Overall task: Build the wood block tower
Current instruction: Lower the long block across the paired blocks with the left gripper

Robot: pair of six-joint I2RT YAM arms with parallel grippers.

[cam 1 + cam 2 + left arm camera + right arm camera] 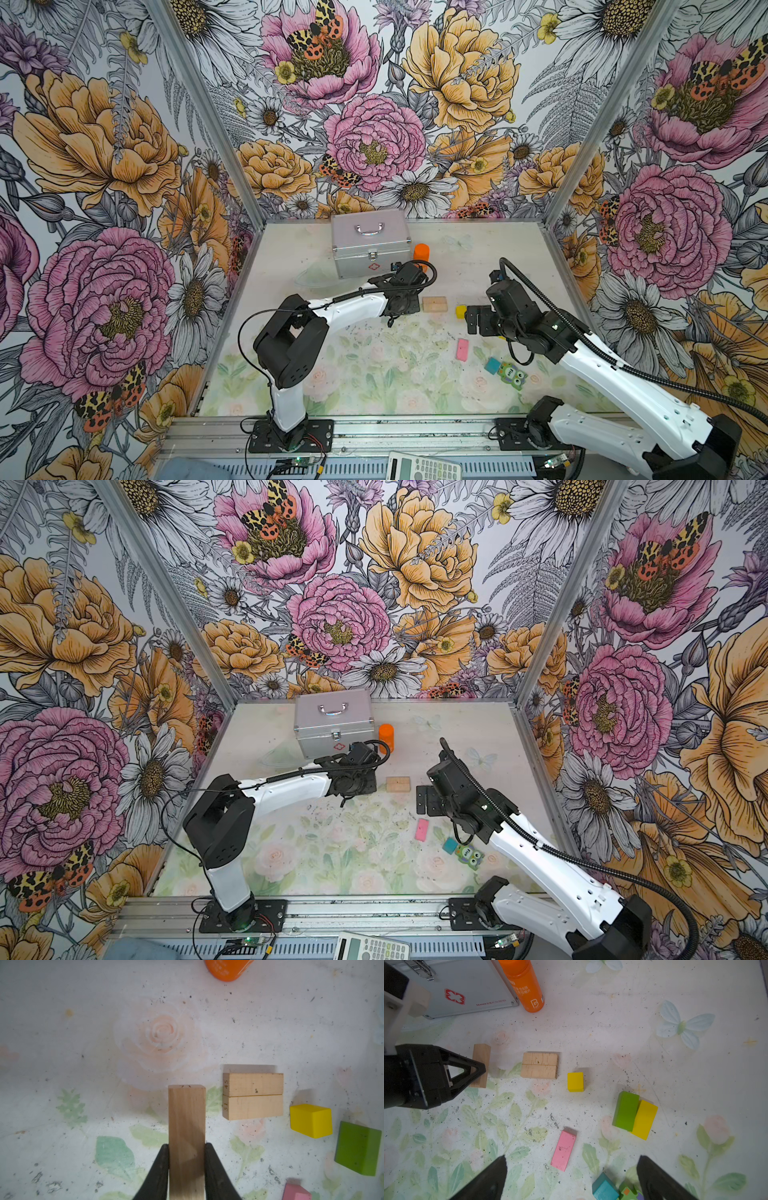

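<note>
While gripped, tan plank [186, 1126] clears the paired planks [253, 1096].

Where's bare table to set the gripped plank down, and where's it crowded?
Bare: between the paired tan planks and the orange bottle; also the wide stretch left of the pink plank, toward the front rail. Crowded: around the teal cube, owl piece, green and yellow bars.
</note>
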